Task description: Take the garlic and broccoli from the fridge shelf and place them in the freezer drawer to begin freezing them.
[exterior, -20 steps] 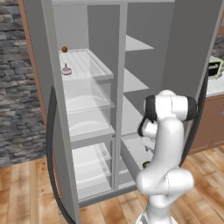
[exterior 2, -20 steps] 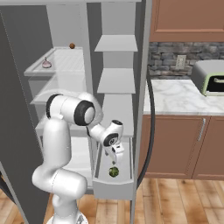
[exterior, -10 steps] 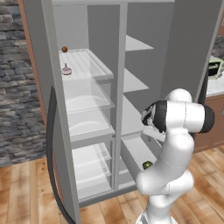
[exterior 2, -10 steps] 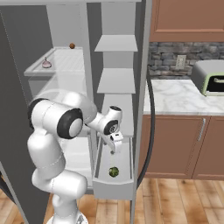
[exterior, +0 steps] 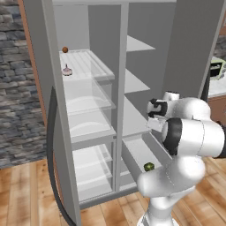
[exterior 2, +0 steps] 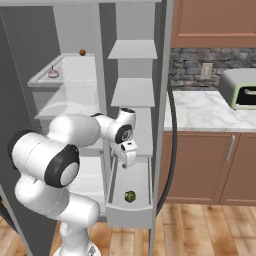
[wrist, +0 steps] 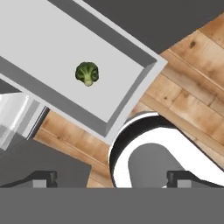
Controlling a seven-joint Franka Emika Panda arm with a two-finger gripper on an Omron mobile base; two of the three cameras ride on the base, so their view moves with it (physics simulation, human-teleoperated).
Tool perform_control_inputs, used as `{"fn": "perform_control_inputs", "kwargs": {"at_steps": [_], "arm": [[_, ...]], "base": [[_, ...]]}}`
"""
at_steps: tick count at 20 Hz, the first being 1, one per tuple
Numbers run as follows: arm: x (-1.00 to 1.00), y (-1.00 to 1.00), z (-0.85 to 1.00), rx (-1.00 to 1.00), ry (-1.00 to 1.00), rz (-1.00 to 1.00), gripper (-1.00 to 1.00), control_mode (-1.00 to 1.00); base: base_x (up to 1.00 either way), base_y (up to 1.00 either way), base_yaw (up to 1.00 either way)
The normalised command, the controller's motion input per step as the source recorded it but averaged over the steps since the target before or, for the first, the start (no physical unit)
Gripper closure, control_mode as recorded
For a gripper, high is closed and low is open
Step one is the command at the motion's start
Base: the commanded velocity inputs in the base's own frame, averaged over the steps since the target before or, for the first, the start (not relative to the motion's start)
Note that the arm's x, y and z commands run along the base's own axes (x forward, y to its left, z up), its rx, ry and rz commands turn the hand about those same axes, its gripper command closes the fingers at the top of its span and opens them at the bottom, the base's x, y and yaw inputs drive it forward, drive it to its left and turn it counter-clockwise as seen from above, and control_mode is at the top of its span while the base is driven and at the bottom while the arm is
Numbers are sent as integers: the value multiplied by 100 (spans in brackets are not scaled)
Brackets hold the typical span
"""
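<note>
Lying on the freezer drawer [exterior 2: 116, 176] floor near its front wall, the broccoli [exterior 2: 130, 196] is seen | garlic [exterior: 67, 70] kept at fridge shelf [exterior: 93, 65] front left edge | gripper [exterior 2: 125, 162] held empty, fingers spread | no writing legible

Claw [exterior 2: 125, 165] now higher above the freezer drawer [exterior 2: 146, 176], arm folded back, elbow nearer the cameras.
</note>
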Motion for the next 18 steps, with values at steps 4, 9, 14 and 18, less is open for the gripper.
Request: {"fn": "perform_control_inputs", "kwargs": {"at_steps": [4,9,14,18], "arm": [[-65,20,50,0,0,0,-100,-100],[-76,38,39,-3,0,3,-100,-100],[-55,47,56,-7,-3,5,-100,-100],[-59,34,29,-8,-5,11,-100,-100]], "base": [[0,0,0],[0,0,0],[0,0,0],[0,0,0]]}}
